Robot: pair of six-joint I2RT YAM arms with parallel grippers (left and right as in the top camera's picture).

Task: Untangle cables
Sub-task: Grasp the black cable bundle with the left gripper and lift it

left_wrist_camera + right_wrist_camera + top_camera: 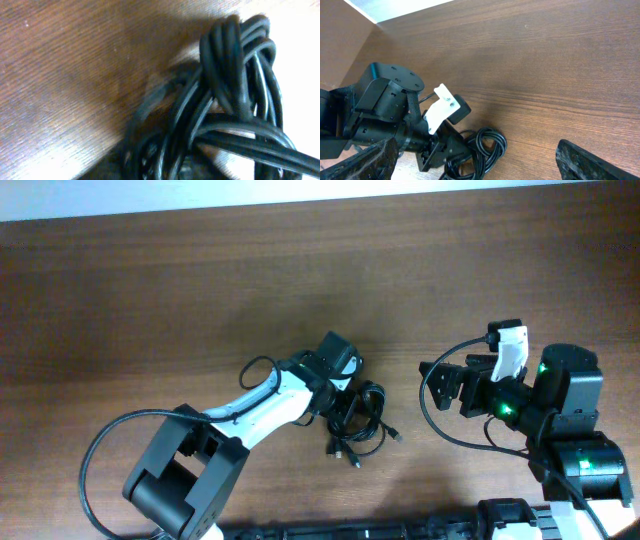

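Observation:
The cables (366, 420) lie as one knotted bundle of thin black cords in the middle of the wooden table, with small plugs (350, 456) trailing toward the front. My left gripper (345, 402) is down on the bundle's left side and shut on the cables. The left wrist view is filled at the right and bottom by the cables (225, 75), close and blurred. The right wrist view shows the left gripper (447, 155) biting the cables (489, 145). My right gripper (432, 386) is open and empty, to the right of the bundle, facing it. Its fingers spread wide in its own wrist view (476, 169).
The left arm's own black wire loops at the front left (92, 470). The right arm's wire curves below its gripper (450, 430). The brown table (200, 290) ends at the far edge against a pale wall (300, 192).

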